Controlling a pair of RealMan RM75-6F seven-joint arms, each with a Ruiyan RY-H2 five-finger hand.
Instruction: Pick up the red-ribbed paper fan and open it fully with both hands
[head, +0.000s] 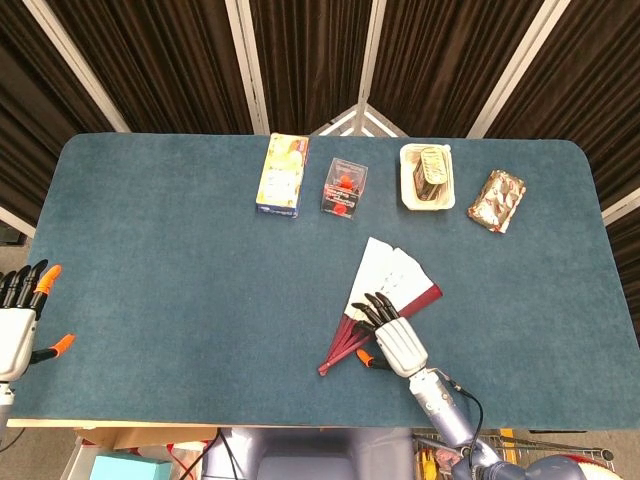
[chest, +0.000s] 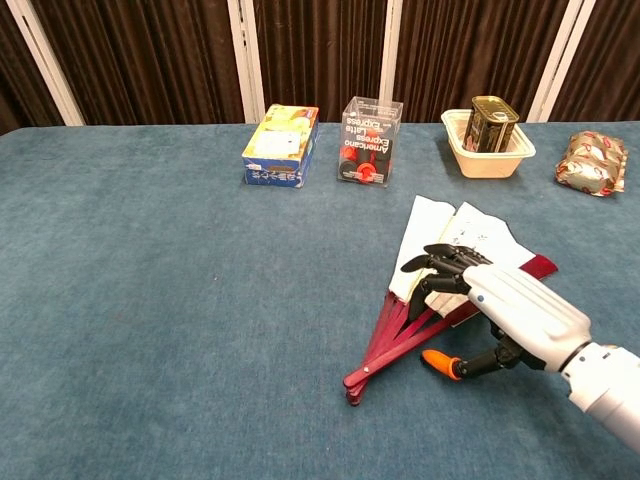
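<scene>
So far: the fan (head: 385, 290) lies on the worktop (head: 170, 260), only partly spread; not lifted, nowhere near fully open.
Fan position: right of the worktop's middle, nearer the front edge than the row of goods at the back.
Long axis: from the pivot at the near-left end, where the red ribs meet, running up and right to the white paper leaf at the far end.
Spread: a narrow wedge; white paper toward the back, one red outer rib along its right edge.
Right robot hand (chest: 500, 305): palm down over the ribs, dark fingers (chest: 432, 266) curved onto the place where paper meets ribs, orange-tipped thumb low at the near side, apart from the sticks. It looks to be touching the fan, though whether it has a real grip I cannot tell.
Left robot hand (head: 18, 320): off the worktop's left edge, well apart from the fan, fingers spread, holding nothing.
Left to do: secure the ribs, lift, bring the left robot hand across, pull the outer ribs apart.
</scene>
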